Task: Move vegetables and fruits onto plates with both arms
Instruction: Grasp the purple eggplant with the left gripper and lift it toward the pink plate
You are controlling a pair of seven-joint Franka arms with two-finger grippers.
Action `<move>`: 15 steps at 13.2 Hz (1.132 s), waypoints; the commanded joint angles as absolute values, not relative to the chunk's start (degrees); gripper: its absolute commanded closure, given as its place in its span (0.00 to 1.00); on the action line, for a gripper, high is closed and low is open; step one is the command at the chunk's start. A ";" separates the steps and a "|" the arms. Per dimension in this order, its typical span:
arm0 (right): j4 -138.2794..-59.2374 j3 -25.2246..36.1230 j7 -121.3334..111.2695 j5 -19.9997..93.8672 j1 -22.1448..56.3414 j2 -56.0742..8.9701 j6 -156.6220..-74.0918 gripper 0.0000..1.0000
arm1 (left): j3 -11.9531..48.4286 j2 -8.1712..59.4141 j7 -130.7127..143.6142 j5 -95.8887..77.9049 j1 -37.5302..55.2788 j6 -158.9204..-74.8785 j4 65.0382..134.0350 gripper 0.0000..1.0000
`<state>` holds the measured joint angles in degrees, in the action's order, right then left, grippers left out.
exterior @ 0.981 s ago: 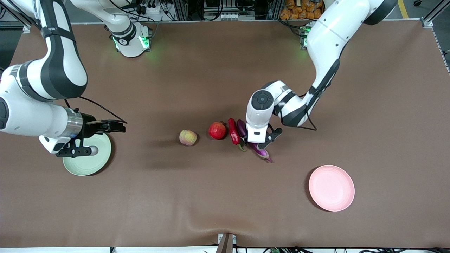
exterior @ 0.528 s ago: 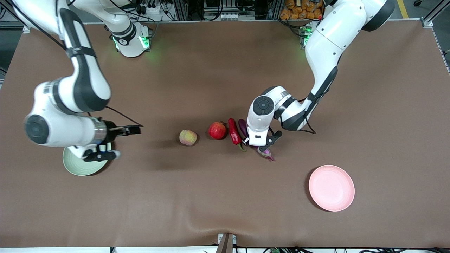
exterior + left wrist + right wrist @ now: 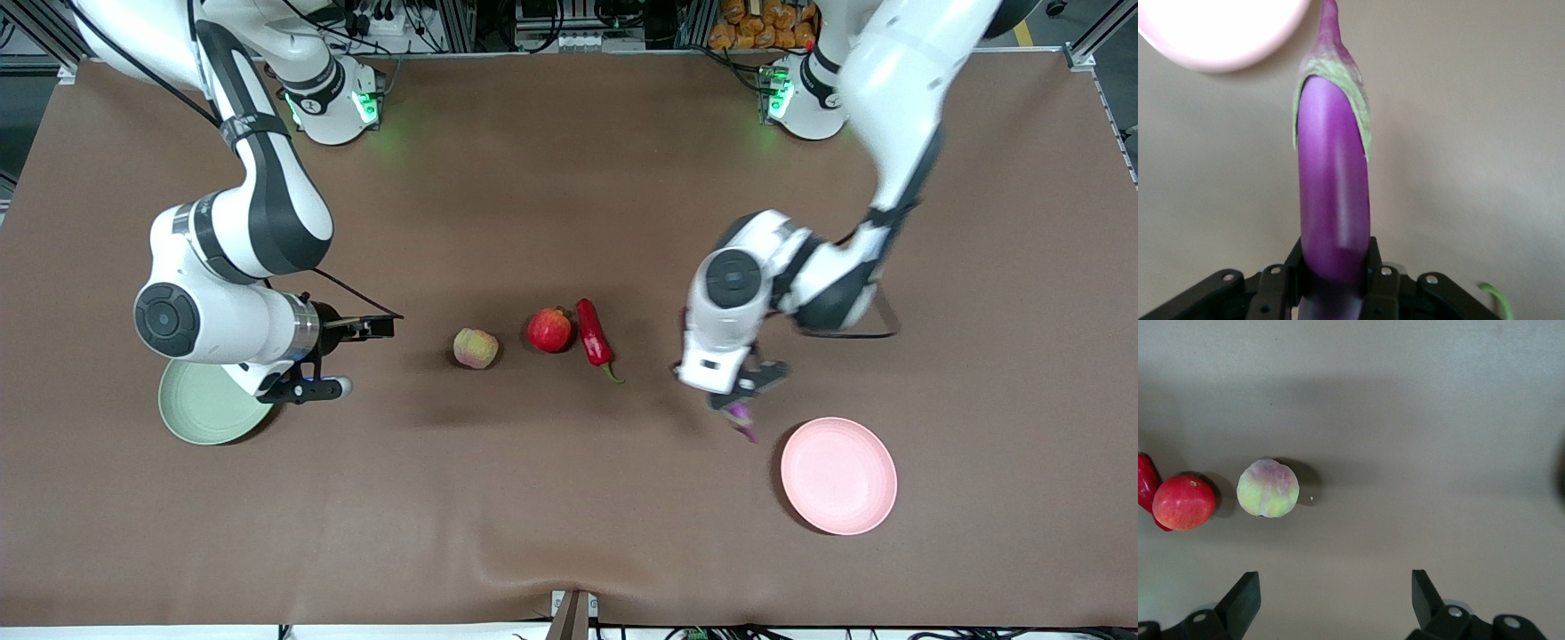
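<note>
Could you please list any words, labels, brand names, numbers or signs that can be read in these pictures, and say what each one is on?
There is no text that can be read in any view.
The right arm's base bears a small dark mark, too small to read.
The eggplant, peach, pomegranate, chili pepper, green plate and pink plate carry no label or print.
</note>
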<state>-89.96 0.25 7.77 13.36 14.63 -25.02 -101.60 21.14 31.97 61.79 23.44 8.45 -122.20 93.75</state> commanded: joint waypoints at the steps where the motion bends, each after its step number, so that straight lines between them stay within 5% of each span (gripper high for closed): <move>1: -90.35 0.62 9.67 14.33 16.34 -25.66 -102.83 0.00 | 21.80 28.39 49.45 23.29 1.26 -121.20 95.71 1.00; 6: -90.44 0.70 14.31 14.24 19.68 -28.03 -106.60 0.00 | 21.27 32.07 31.57 23.47 -8.43 -121.55 91.85 1.00; 15: -93.43 0.70 30.04 14.15 26.36 -34.97 -119.88 0.00 | 21.01 40.25 28.92 27.51 -11.34 -127.09 89.21 1.00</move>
<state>-92.91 0.14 27.52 13.38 25.77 -34.85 -119.34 20.60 39.99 30.77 26.26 -10.68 -126.96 90.45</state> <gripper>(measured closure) 0.000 0.634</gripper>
